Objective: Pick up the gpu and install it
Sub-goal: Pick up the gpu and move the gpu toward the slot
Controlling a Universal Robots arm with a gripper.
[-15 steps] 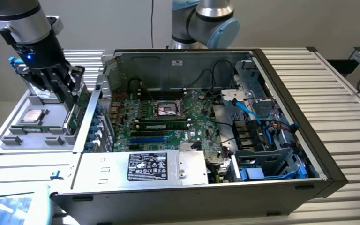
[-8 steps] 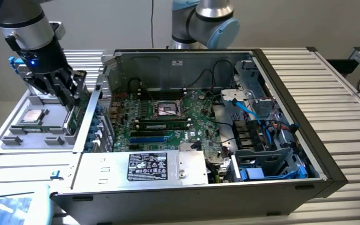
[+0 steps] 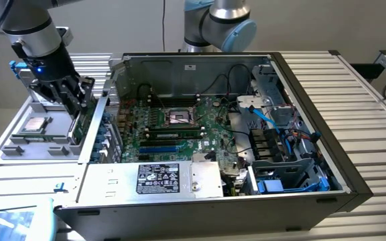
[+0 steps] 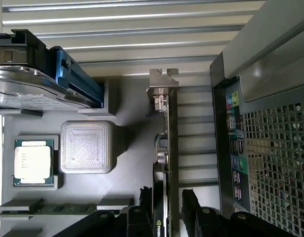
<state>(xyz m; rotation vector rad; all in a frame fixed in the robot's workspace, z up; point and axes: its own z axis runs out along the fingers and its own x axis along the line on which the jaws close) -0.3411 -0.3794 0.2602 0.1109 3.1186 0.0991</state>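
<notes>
Wrist view: black claw (image 4: 166, 196), spread open, straddles the thin green gpu card (image 4: 165, 143), slotted on edge in a grey plastic tray (image 4: 128, 170) beside the metal computer case (image 4: 270, 158), probably so both faces are graspable.

Exterior view high over open case (image 3: 200, 216), wrist view close above, grey tray (image 4: 130, 168) shared

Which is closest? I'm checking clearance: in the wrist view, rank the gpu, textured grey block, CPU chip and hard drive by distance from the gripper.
1. gpu: between the jaws of the open gripper.
2. Textured grey block: beside the gpu.
3. CPU chip: beyond the block.
4. Hard drive: far corner.
</notes>
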